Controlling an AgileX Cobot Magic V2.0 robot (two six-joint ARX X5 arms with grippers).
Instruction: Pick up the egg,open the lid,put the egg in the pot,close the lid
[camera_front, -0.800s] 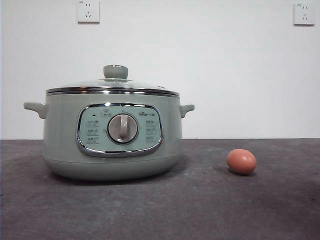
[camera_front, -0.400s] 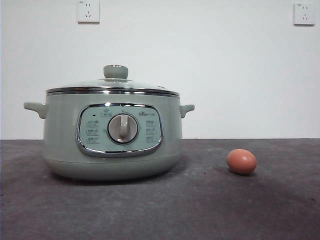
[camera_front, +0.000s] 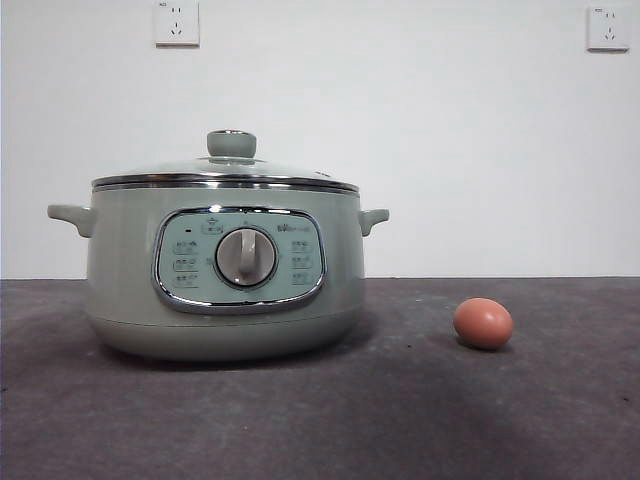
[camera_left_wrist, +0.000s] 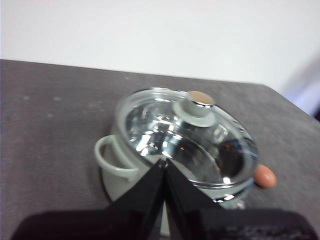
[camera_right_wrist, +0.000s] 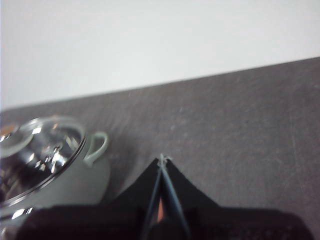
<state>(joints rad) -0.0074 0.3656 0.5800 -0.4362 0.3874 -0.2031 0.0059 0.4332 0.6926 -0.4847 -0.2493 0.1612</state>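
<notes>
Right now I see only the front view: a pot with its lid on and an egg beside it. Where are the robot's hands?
Observer: The left gripper hangs up high beside the pot, jaws shut, holding nothing.
Operator: And the other one?
Observer: The right gripper is over the table on the pot's other side, jaws also shut.
Operator: Is anything inside the pot?
Observer: From above, through the lid, only shiny steel shows; the egg lies outside on the table.

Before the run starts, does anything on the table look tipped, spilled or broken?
Nothing stands out. The lid sits level on the pot, which stands upright. The egg lies whole on the table, apart from the pot. No spills show.
</notes>
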